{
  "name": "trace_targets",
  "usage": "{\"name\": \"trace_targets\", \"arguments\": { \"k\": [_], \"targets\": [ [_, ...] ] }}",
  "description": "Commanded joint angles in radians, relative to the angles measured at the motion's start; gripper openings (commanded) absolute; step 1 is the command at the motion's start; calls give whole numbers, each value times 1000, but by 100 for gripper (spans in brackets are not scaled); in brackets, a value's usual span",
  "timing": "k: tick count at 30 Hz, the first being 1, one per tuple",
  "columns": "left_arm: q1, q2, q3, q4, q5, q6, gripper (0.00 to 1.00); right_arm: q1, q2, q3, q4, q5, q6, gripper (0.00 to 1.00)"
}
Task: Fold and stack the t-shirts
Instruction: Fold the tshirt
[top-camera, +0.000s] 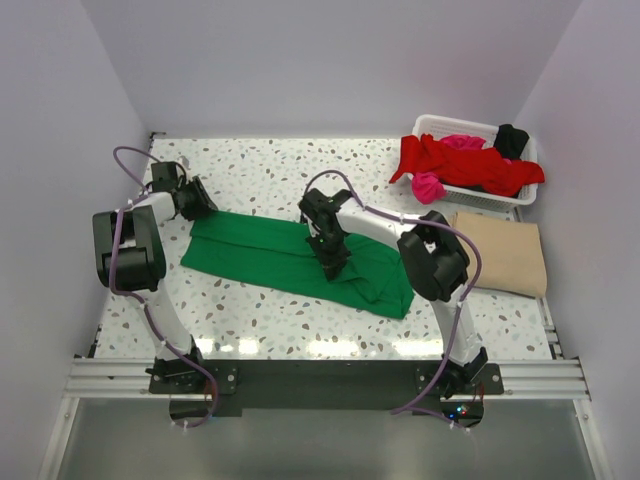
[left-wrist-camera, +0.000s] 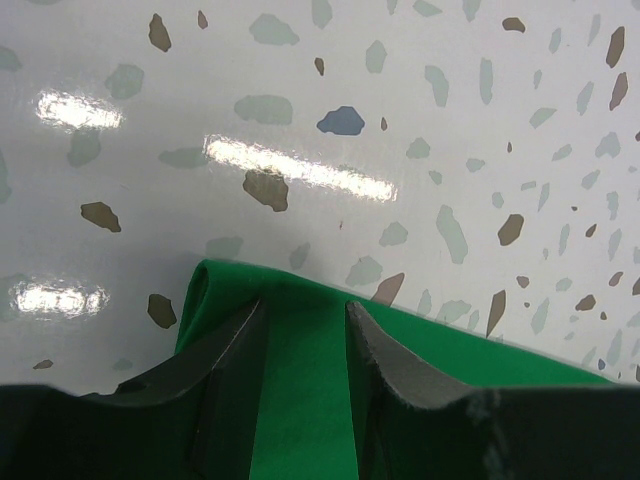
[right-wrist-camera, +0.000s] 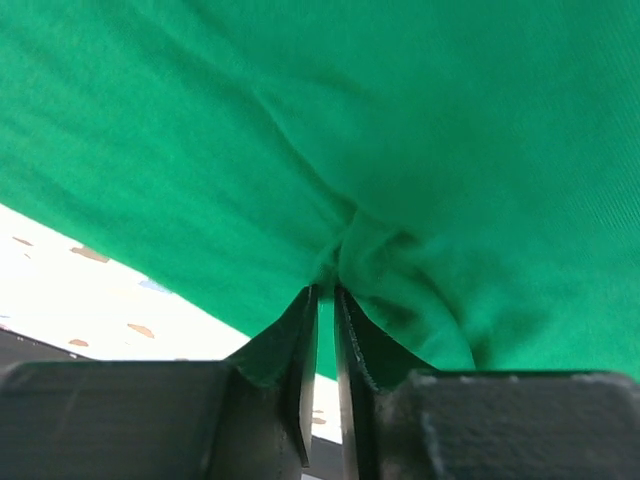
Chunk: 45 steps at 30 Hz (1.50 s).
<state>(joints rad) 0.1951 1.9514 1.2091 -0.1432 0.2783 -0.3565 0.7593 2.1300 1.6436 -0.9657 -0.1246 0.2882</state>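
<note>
A bright green t-shirt (top-camera: 260, 255) lies folded into a long strip across the middle of the table. My left gripper (top-camera: 200, 200) is at the strip's far left corner. In the left wrist view it (left-wrist-camera: 305, 305) is open, its fingers straddling the flat green cloth (left-wrist-camera: 300, 390) near the folded edge. My right gripper (top-camera: 333, 262) is down on the middle of the strip. In the right wrist view it (right-wrist-camera: 327, 290) is shut on a pinch of the green cloth (right-wrist-camera: 350, 120), with wrinkles running into the fingertips. A tan t-shirt (top-camera: 500, 255) lies folded at the right.
A white lattice basket (top-camera: 432, 125) stands at the back right, holding a red t-shirt (top-camera: 465, 165), a magenta one (top-camera: 428, 186) and a black one (top-camera: 512, 138). The speckled table (top-camera: 300, 170) is walled on the left, back and right.
</note>
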Motion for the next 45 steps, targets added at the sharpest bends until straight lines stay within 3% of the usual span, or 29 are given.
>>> {"name": "trace_targets", "arguments": {
  "k": [1, 8, 16, 24, 32, 37, 45],
  "targets": [
    [17, -25, -14, -27, -14, 4, 42, 3, 28, 44, -10, -27, -14, 15],
    [20, -28, -19, -24, -14, 4, 42, 3, 24, 41, -16, -50, -21, 0],
    [21, -29, -20, -22, -14, 4, 42, 5, -2, 100, -60, -104, -29, 0],
    [21, -29, -20, -24, -13, 4, 42, 5, 82, 203, -139, -230, -46, 0],
    [23, -34, -20, -29, -17, 11, 42, 5, 110, 242, -185, -207, -34, 0],
    [21, -32, -28, -26, -18, 8, 42, 2, 48, 234, -182, -92, 2, 25],
    [23, -28, -22, -27, -11, 4, 42, 3, 67, 213, -159, -53, 12, 35]
  ]
}}
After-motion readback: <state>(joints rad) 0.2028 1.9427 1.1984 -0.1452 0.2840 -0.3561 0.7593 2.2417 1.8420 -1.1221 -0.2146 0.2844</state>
